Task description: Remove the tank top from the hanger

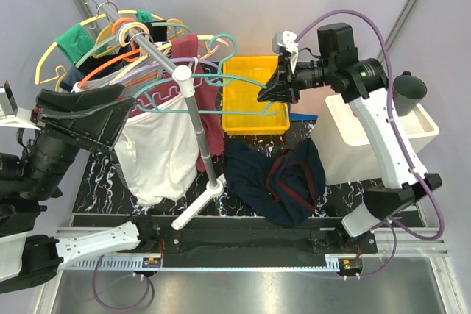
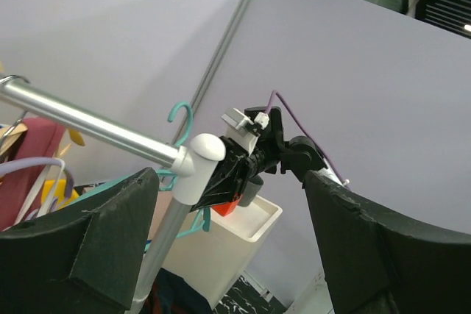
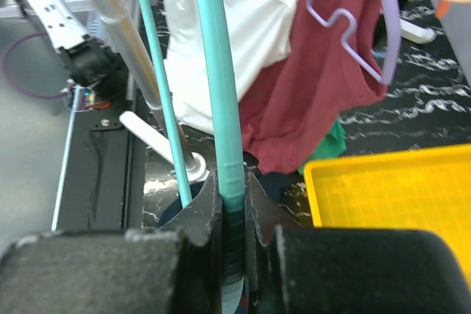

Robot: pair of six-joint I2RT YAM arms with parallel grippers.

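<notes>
Top external view: the tank top [image 1: 276, 176] lies crumpled on the dark marbled desk [image 1: 99, 174], off the hanger [image 1: 235, 112], just in front of the yellow bin [image 1: 254, 119] and beside the white box [image 1: 364, 137]. The hanger is bare and extends across the rack post [image 1: 197, 119] toward the bin. The right jaws are clenched on the right end of the hanger, above the bin. The left jaws are released, spread wide near the maroon-and-white shirt [image 1: 162, 148], which hangs from the rail [image 1: 136, 34] with several other hangers. Left wrist view: both fingers [image 2: 81, 248] stand well apart with nothing between them. Beyond them are the rail [image 2: 81, 121], its white end joint [image 2: 202, 158], the teal hook of the hanger [image 2: 181, 112] and the right arm's wrist [image 2: 257, 159]. Right wrist view: the jaws are clamped tight on the thick teal arm of the hanger [image 3: 221, 86], which rises out of them; a thinner teal bar runs just to its left. Behind it hang the maroon-and-white shirt [image 3: 294, 108] and a lavender hanger [image 3: 346, 23]. The yellow bin [image 3: 397, 204] sits at lower right.
</notes>
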